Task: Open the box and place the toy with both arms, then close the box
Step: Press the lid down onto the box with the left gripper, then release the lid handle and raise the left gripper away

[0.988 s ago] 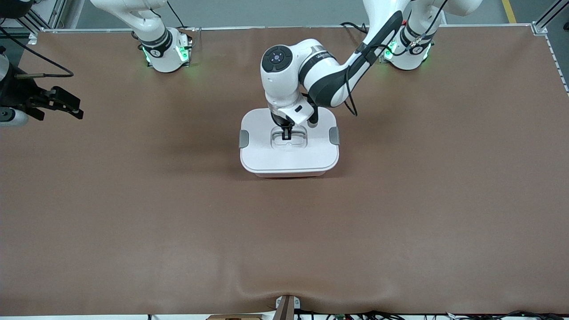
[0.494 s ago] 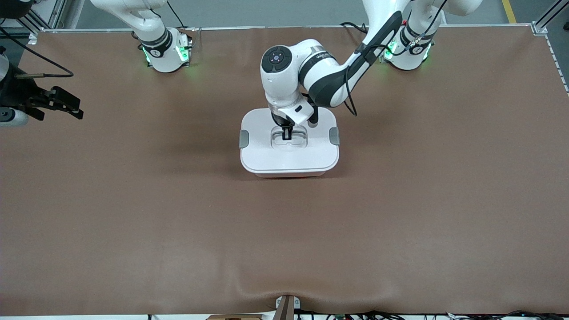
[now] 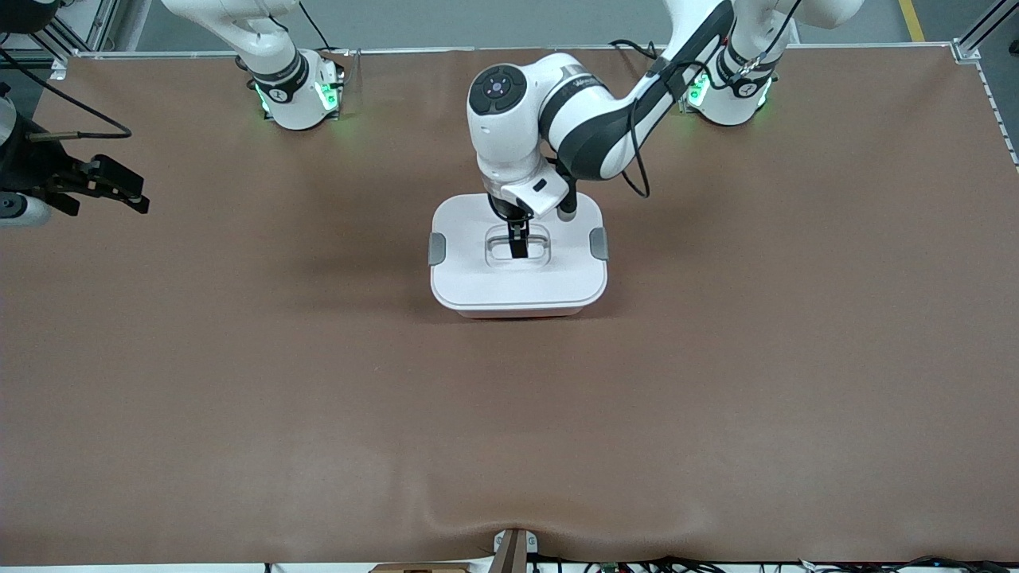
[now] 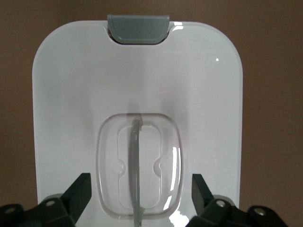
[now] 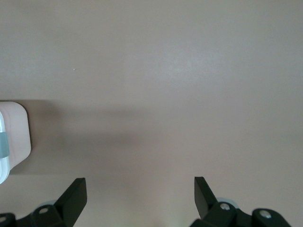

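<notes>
The box [image 3: 517, 282] stands in the middle of the table with its white lid [image 3: 470, 274] on and both grey clips [image 3: 436, 248] against its sides. My left gripper [image 3: 518, 243] hangs over the lid's recessed handle [image 4: 136, 165], open, with its fingers wide on either side of the recess [image 4: 140, 189]. One clip [image 4: 137, 28] shows in the left wrist view. My right gripper [image 3: 131, 195] waits open and empty over the right arm's end of the table, also seen in its own wrist view [image 5: 139, 189]. The toy is out of view.
A corner of the box [image 5: 14, 137] shows at the edge of the right wrist view. The brown mat [image 3: 509, 438] covers the table. A small bracket [image 3: 513, 549] sits at the table edge nearest the front camera.
The left arm's wrist has risen a little over the box, with its gripper still above the handle recess. The right arm has not moved.
</notes>
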{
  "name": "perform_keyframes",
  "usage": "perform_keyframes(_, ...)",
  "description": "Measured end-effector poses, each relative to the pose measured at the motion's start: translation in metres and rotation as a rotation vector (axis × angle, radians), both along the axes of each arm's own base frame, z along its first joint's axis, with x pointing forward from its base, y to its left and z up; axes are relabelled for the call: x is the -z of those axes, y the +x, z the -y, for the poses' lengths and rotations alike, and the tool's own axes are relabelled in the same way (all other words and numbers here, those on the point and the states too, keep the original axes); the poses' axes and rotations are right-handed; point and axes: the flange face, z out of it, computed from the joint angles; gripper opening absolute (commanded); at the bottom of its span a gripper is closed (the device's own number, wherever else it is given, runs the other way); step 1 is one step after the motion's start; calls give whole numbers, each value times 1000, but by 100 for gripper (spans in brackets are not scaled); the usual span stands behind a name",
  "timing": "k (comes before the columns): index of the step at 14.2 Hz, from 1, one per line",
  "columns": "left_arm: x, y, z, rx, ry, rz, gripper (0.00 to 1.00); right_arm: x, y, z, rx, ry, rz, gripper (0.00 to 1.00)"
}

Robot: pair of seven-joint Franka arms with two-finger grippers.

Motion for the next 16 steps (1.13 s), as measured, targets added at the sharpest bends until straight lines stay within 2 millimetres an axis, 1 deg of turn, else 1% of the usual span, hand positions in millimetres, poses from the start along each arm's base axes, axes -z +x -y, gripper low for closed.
perform_keyframes(2, -21, 7, -10, -20, 2, 14, 100, 0, 0, 0, 0, 0, 0, 100)
perform_keyframes(6, -60, 15, -37, -14, 34, 22, 100, 0, 0, 0, 0, 0, 0, 100)
perform_keyframes(9, -89, 30, -64, -20, 24, 33, 100, 0, 0, 0, 0, 0, 0, 100)
perform_keyframes(13, -118, 42, -106, 25, 68, -1, 100, 0, 0, 0, 1, 0, 0, 100)
perform_keyframes(16, -141, 60, -155, 64, 79, -45, 100, 0, 0, 2, 4, 0, 0, 100)
